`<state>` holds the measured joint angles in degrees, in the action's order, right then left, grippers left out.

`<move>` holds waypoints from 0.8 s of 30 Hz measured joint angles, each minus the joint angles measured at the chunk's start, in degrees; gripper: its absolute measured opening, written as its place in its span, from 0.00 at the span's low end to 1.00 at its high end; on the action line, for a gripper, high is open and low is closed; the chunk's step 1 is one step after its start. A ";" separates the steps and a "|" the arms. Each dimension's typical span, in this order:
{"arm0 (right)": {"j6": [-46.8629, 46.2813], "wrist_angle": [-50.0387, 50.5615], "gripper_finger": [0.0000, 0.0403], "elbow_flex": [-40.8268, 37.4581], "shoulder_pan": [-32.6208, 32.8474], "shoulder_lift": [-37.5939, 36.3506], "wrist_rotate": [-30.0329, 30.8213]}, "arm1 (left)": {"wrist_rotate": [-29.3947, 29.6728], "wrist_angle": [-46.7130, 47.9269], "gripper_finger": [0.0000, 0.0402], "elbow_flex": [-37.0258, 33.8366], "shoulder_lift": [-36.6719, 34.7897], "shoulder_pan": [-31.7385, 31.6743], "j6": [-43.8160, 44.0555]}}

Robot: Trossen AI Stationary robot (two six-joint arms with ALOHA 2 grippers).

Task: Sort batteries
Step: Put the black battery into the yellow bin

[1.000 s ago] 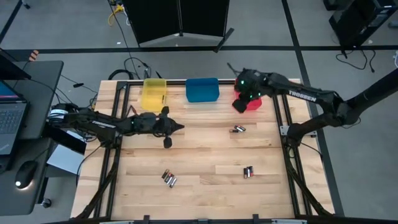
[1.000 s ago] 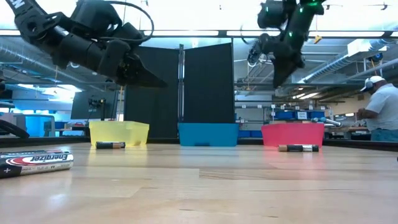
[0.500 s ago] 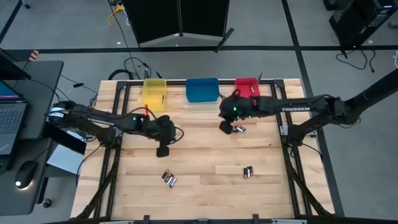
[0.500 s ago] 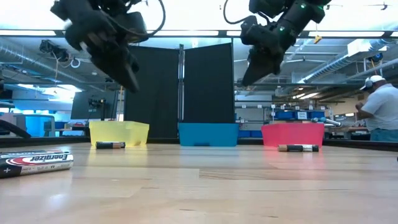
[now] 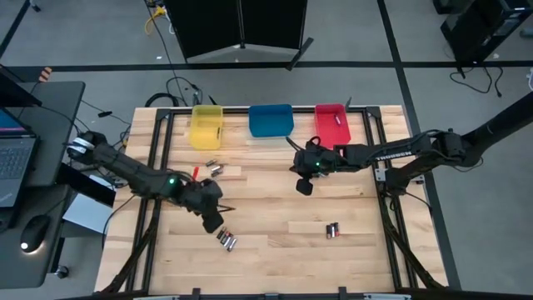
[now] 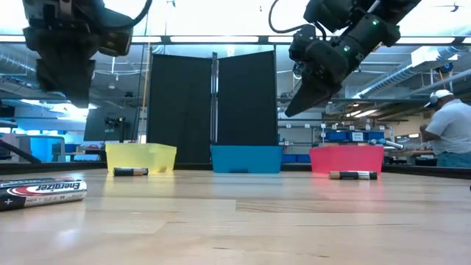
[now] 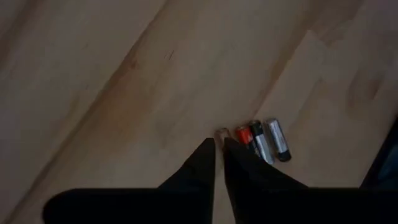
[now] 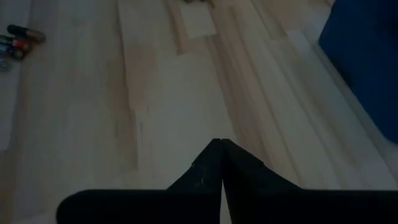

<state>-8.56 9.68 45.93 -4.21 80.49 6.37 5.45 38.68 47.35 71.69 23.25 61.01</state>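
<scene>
While the right gripper (image 5: 305, 187) is hanging pinched together mid-table, the left gripper (image 7: 219, 144), fingers parting by a sliver, is pointing at the batteries (image 7: 261, 140) lying side by side just beyond its tips, nearer this arm

Robotics lab or workshop, wooden counter (image 5: 275, 208) on a metal frame, grey floor with trailing cables (image 5: 179, 86), laptop (image 5: 12, 162) on a side desk, exposed ceiling ducts (image 6: 434, 77), strip lights, shelves, person (image 6: 450, 132) working at a far bench
</scene>
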 joint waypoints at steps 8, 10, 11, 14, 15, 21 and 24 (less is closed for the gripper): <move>2.77 -4.64 0.04 -1.99 -0.02 0.00 0.00 | 0.31 -4.63 0.32 0.02 7.03 5.76 10.27; 2.97 -4.84 0.03 -2.15 -0.04 0.00 0.00 | 0.05 -6.16 0.36 -0.03 9.48 6.52 10.60; 3.09 -5.12 0.04 -2.17 -0.04 0.00 0.00 | -0.01 -7.75 0.37 -0.04 10.57 6.69 10.98; 3.20 -5.00 0.05 -2.21 -0.04 0.00 0.00 | 0.12 -8.89 0.40 -0.02 12.43 7.16 11.38; 3.19 -4.95 0.05 -2.22 -0.04 0.00 0.00 | 0.56 -8.88 0.40 -0.02 12.59 7.24 11.56; 3.05 -4.95 0.04 -2.23 -0.04 0.00 0.00 | 1.38 -9.86 0.40 -0.55 12.69 7.30 12.90; 3.07 -4.93 0.04 -2.23 -0.07 0.00 0.00 | 1.34 -10.77 0.40 -2.49 12.71 7.57 14.89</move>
<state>-5.50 4.75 43.70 -4.27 80.49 6.37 6.78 27.91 44.86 84.40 30.82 75.89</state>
